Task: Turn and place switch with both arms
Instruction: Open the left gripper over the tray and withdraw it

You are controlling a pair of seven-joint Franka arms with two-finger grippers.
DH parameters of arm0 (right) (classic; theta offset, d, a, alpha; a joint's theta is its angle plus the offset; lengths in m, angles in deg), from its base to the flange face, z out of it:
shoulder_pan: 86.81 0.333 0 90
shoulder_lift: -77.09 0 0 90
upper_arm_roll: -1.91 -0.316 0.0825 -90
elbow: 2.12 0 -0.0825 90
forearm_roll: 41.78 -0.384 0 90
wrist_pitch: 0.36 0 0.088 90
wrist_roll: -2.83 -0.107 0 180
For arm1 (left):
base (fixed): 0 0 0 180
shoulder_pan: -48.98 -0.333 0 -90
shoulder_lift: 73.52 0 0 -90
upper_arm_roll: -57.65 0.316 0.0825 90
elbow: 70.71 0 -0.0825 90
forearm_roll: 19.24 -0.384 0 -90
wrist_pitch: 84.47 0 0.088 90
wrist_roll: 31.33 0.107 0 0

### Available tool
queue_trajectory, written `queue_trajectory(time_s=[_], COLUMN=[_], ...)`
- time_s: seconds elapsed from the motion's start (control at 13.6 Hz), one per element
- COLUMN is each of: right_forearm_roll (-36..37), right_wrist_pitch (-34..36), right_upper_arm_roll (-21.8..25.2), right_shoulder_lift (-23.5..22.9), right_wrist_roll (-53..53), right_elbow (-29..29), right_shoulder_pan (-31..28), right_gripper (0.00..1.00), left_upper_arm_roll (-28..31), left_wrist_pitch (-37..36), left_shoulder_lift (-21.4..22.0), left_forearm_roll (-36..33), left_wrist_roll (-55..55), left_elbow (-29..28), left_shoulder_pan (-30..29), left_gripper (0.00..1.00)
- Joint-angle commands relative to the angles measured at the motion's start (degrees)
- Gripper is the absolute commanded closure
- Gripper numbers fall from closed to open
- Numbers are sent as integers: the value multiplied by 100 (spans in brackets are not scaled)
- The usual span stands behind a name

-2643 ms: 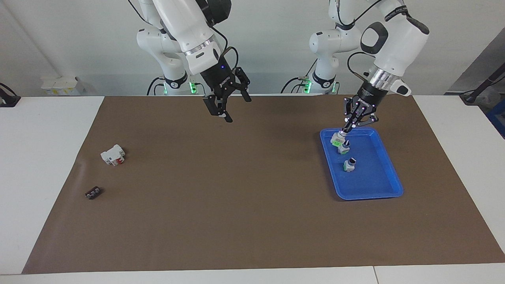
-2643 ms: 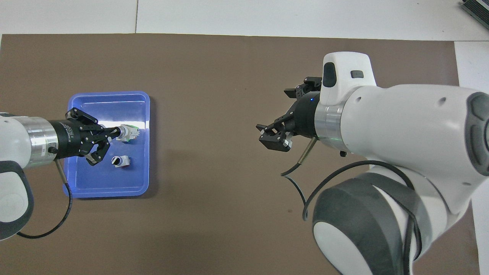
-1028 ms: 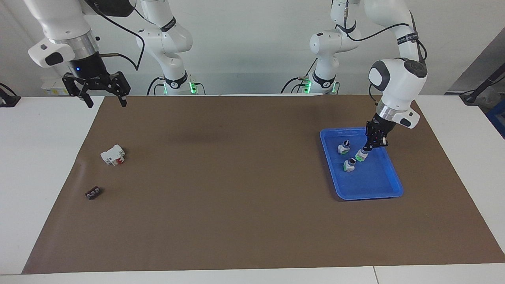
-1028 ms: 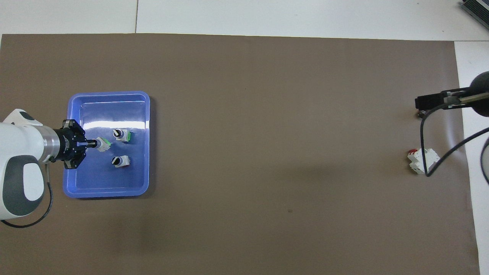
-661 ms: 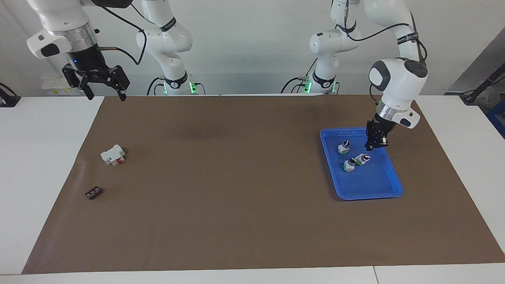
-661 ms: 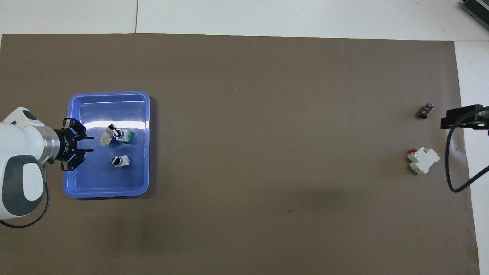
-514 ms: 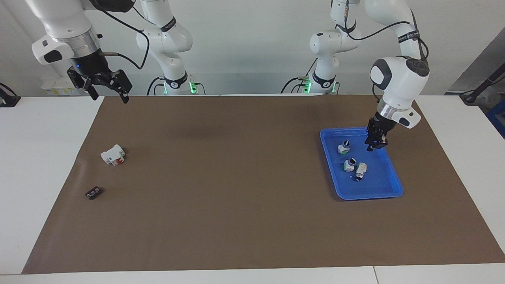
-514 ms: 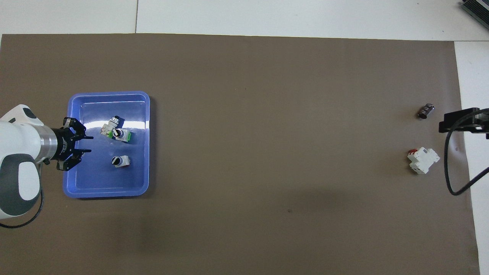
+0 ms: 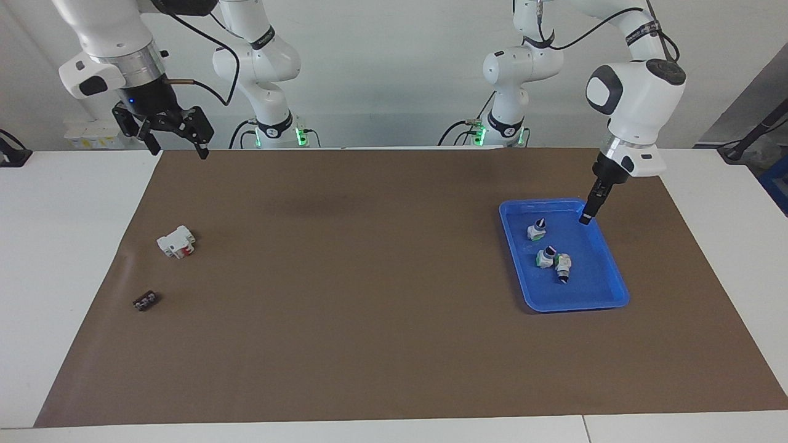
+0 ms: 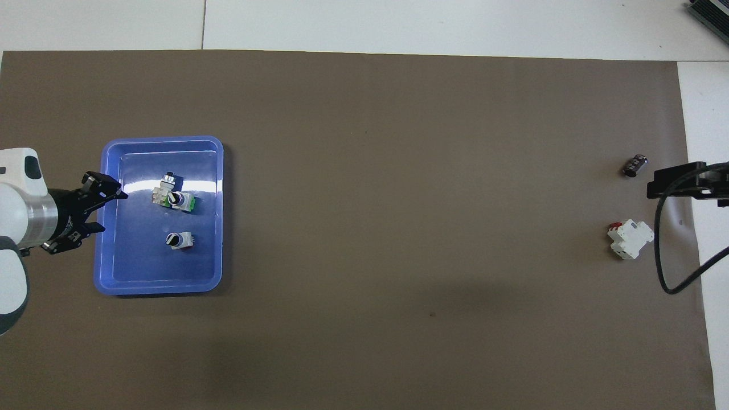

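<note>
A white table (image 9: 80, 246) is carrying a large brown mat (image 9: 369, 295) that is covering most of its top, leaving white margins showing at both ends. A blue tray (image 9: 606, 289) is lying on the mat toward the left arm's end of the table. Toward the right arm's end, a white block with a red part (image 9: 176, 241) is resting on the mat, and a small dark cylinder (image 9: 145, 301) is lying near it, farther from the robots. The two are sitting apart from each other.
</note>
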Motion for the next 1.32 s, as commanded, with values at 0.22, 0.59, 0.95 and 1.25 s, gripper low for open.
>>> queue_trajectory(time_s=[0.22,0.59,0.95,1.25], right_forearm_roll=[29,29,108,38], right_wrist_pitch=[56,21,29,47], right_upper_arm_roll=[38,2,2,3], right_shoulder_lift=[-28,33,77,86], right_wrist_roll=[-139,-104,-113,-95], right_elbow=[39,-5,-84,-84], right_shoulder_pan=[-25,-7,-33,-33], right_gripper=[0,0,0,0], left_upper_arm_roll=[23,58,654,743], left_wrist_pitch=[-1166,-2715,-3462,-4244], left_shoulder_lift=[-361,-1029,-1162,-863], left_forearm_roll=[-53,-44,-114,-97], left_wrist_roll=[2620,3820,4295,4251], left_elbow=[1231,3147,4046,3828], left_shoulder_pan=[124,502,1115,1170], left_gripper=[1,0,0,0])
